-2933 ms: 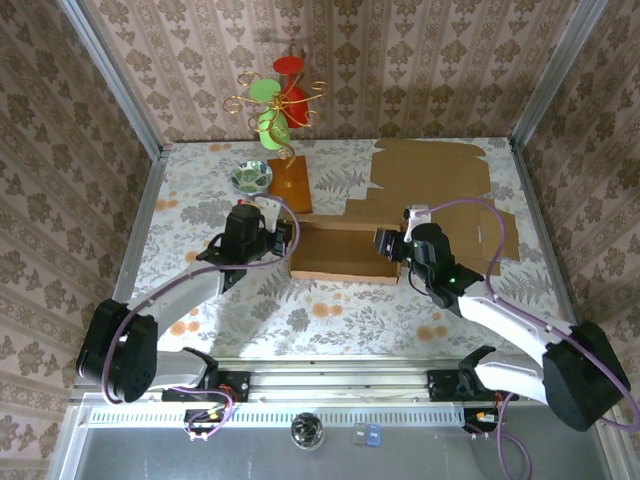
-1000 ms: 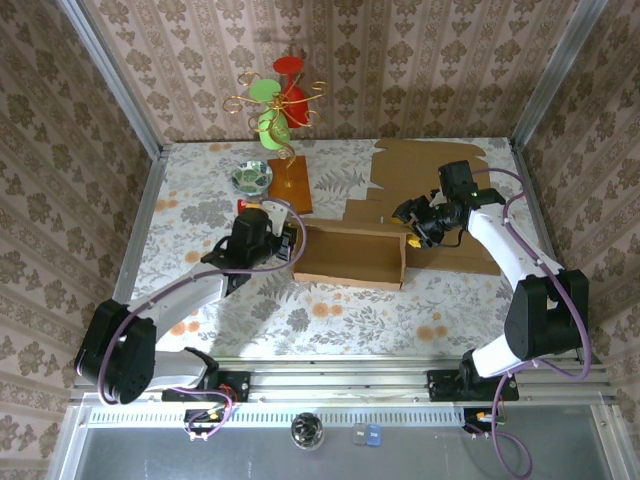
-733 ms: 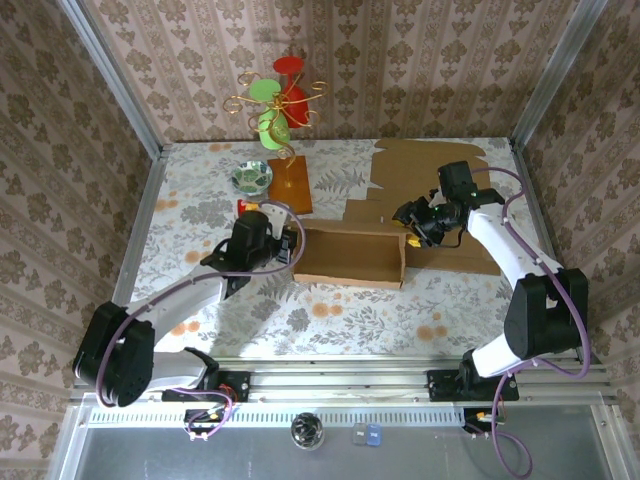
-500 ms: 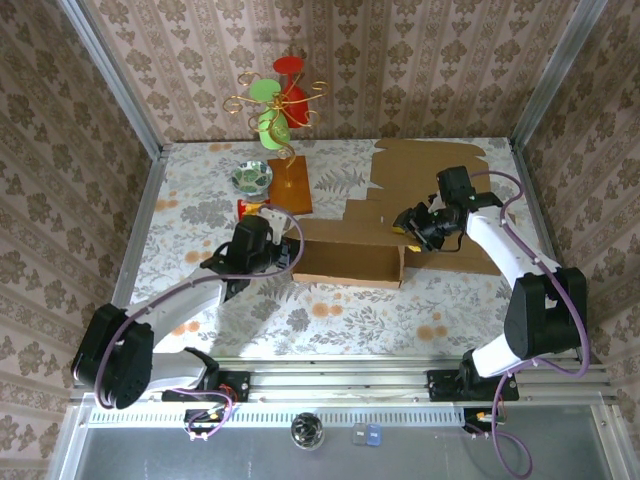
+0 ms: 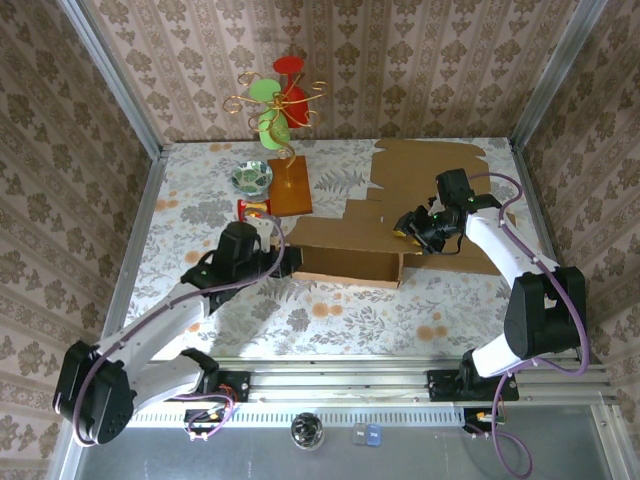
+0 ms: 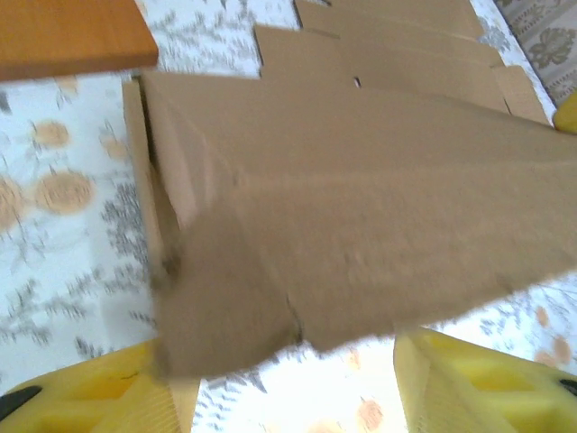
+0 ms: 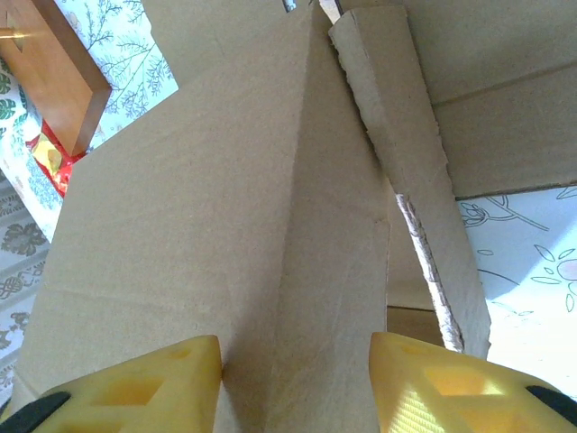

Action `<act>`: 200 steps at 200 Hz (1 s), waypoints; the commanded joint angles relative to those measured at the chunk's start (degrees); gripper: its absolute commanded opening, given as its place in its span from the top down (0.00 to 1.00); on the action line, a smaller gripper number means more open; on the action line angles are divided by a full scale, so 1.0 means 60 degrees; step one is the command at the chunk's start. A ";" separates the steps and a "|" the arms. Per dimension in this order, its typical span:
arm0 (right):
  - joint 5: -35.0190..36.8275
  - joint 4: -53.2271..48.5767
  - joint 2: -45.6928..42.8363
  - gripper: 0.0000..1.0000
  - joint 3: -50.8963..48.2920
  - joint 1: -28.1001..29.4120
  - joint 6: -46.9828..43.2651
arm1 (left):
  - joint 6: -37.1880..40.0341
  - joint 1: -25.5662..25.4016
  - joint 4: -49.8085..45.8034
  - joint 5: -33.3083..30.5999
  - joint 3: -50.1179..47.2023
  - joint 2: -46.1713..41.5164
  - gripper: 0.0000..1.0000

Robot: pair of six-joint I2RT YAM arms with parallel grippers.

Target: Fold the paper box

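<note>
Paper box [image 5: 348, 238] mid-table, half folded, front wall up. Left gripper [image 5: 287, 263] has backed off its left end since a second ago. Its fingers [image 6: 86, 397] are now spread, a flap hanging between. Right gripper [image 5: 405, 228] stays at the right end, fingers [image 7: 135, 383] spread astride a fold; contact unclear.

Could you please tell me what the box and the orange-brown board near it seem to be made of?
Box: matte brown cardboard, probably corrugated; its torn edge looks rough and fibrous. Board: likely wood or laminate, smooth finish; flat orange-brown face, crisp edges.
</note>
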 commanded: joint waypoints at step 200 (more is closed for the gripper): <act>-0.0127 -0.0041 0.0187 0.25 -0.0162 0.0055 -0.1170 | -0.1065 0.2919 -0.3653 0.4195 0.4823 0.4613 0.37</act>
